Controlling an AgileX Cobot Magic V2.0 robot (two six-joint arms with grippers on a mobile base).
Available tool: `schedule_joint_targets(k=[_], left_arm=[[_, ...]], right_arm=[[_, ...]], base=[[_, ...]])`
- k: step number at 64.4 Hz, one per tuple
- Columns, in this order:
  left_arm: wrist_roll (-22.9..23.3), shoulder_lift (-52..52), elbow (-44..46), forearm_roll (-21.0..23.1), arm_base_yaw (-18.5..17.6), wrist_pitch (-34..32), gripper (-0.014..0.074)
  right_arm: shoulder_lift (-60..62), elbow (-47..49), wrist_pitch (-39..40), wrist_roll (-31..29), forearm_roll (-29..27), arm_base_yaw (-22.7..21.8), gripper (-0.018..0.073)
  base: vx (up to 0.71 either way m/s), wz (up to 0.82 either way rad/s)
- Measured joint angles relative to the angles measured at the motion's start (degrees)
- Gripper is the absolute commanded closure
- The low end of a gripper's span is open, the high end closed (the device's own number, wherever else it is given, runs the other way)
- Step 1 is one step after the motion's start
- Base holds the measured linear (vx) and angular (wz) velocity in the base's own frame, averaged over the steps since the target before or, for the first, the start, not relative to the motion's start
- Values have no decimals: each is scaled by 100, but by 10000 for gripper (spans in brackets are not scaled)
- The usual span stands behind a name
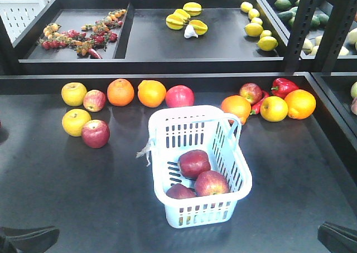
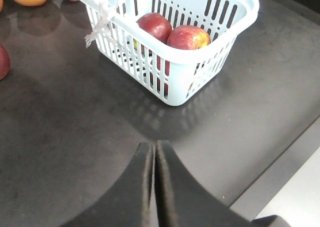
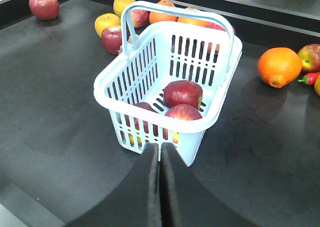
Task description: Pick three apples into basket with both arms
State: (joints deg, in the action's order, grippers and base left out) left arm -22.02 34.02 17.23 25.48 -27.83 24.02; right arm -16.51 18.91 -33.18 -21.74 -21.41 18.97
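The basket (image 1: 201,166) is seen standing upright on the dark tabletop (image 1: 67,197), near the middle and toward the front edge. Its long axis runs from the back rim to the near rim, skewed slightly so that the near end is turned to the right in the front view. A scrap of clear plastic (image 1: 146,149) is tied to its left rim. Three apples (image 1: 194,163) are held inside, clustered toward the near end: one lies farther back, two lie side by side in front, touching or nearly so. The left pincer (image 2: 154,152) is shown with its fingers pressed together and nothing between them, held above bare tabletop just short of a basket corner. The right pincer (image 3: 160,154) is likewise closed and empty, apparently just before the near end wall, though contact cannot be judged. Other fruit (image 1: 136,93) is lined along the back of the tabletop, some of it close to the basket.
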Motion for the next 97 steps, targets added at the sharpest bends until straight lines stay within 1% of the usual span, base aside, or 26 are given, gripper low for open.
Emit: schedule_joint_targets(k=[4,7,11,13,16,20,25,30,34,39,44,48,53,65,71,76,82,86,97], left_arm=[[210,-13,-110,0,0,-94,603],[488,-24,-266,-64,0,-227,603],[1044,-24,-598,-276,0,-544,603],[1300,-24,-753,-425,0,-695,603],[1823,-24,-1076,-659,0,-1025,603],[2406,-31,-1469,-998,0,-1479,603],[2863,-90,-1785,-1300,0,-1899,603],[3086,-256,-1856,-1549,0,-2218,603],[3084,-456,-1856,-1871,0,-2269,603],[2914,-839,-1856,-2288,0,-2281,603],[2698,-1277,-1856,-2480,70,-2275,603],[2603,-1624,-1856,-2548,256,-2239,603],[2531,-2079,-1856,-2548,645,-2120,603],[2466,-3227,-1856,-2615,1826,-1906,603],[2455,-3445,-1856,-2626,2329,-1926,603],[2455,-3473,-1856,-2662,2618,-1934,603],[2455,-3473,-1856,-2890,2809,-1939,603],[2461,-3473,-1856,-3087,2867,-1958,603],[2477,-3473,-1856,-3205,2873,-1945,603]], right_arm=[[0,0,0,0,0,0,563],[0,0,0,0,0,0,563],[0,0,0,0,0,0,563],[0,0,0,0,0,0,563],[0,0,0,0,0,0,563],[0,0,0,0,0,0,563],[0,0,0,0,0,0,563],[2,0,-5,0,0,0,563],[7,0,-5,0,0,0,563],[7,0,-5,0,0,0,563],[7,0,-5,0,0,0,563],[7,0,-5,0,0,0,563],[7,0,-5,0,0,0,563],[7,0,-5,0,0,0,563],[9,0,-5,0,1,0,563],[9,-6,-11,0,13,0,563],[9,-6,-11,0,13,0,563],[9,-6,-11,0,13,0,563],[9,-6,-11,6,13,0,563]], base=[[0,0],[0,0],[0,0],[0,0],[0,0],[0,0],[0,0],[0,0],[0,0],[0,0],[0,0],[0,0],[0,0],[0,0],[0,0],[0,0],[0,0],[0,0],[0,0]])
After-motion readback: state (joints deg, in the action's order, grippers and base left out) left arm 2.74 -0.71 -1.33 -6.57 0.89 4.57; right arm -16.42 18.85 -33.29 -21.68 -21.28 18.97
